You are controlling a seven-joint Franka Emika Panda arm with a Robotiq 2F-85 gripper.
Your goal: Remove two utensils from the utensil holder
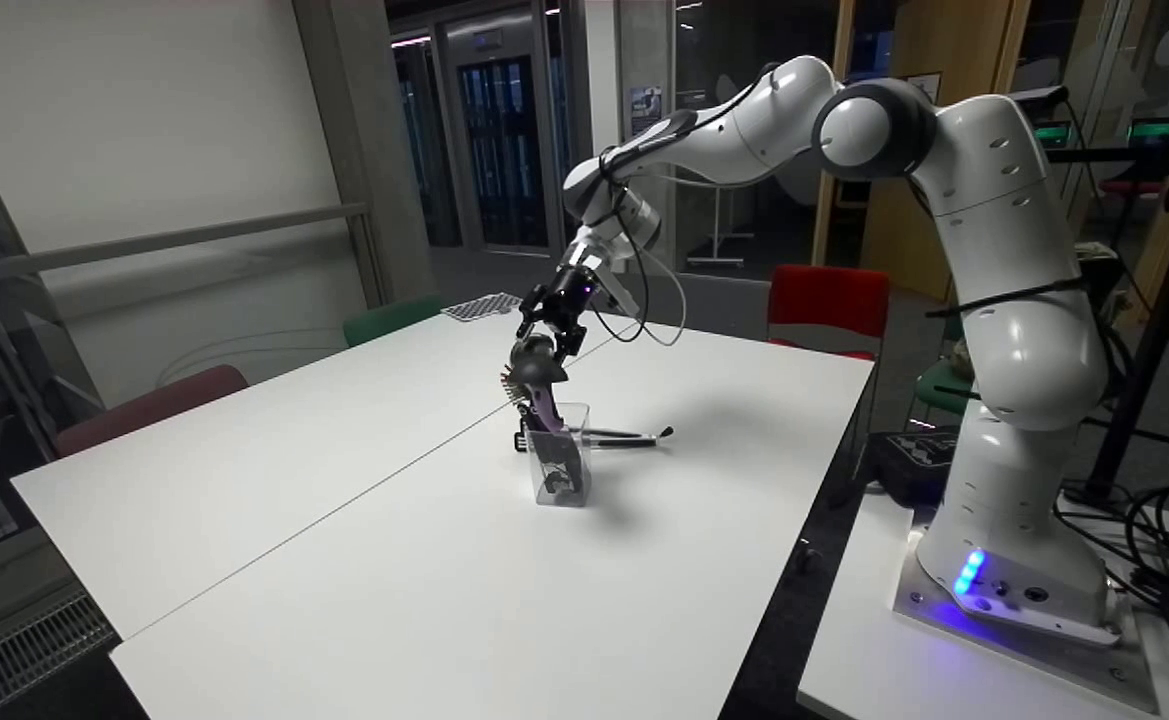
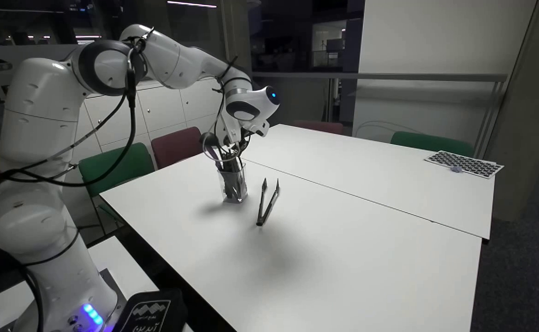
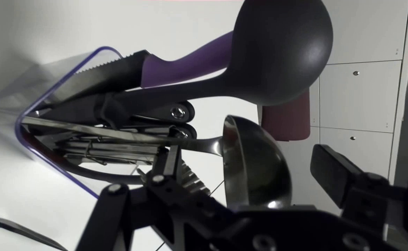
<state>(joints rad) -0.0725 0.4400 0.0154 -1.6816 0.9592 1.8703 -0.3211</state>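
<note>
Jaws spread wide, nothing gripped; metal ladle appears between them. Clear holder upright on desk, packed with utensils; tongs lie beside it. Risk: rounded ladle could slip a pinch; crowding might snag neighbours, tipping the holder.

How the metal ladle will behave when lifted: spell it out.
The metal ladle is probably stiff: its handle shows no sag. It may slip or twist if grabbed by the bowl, which looks smooth and rounded. It could drag other utensils, since its handle sits crowded among them in the clear holder.
</note>
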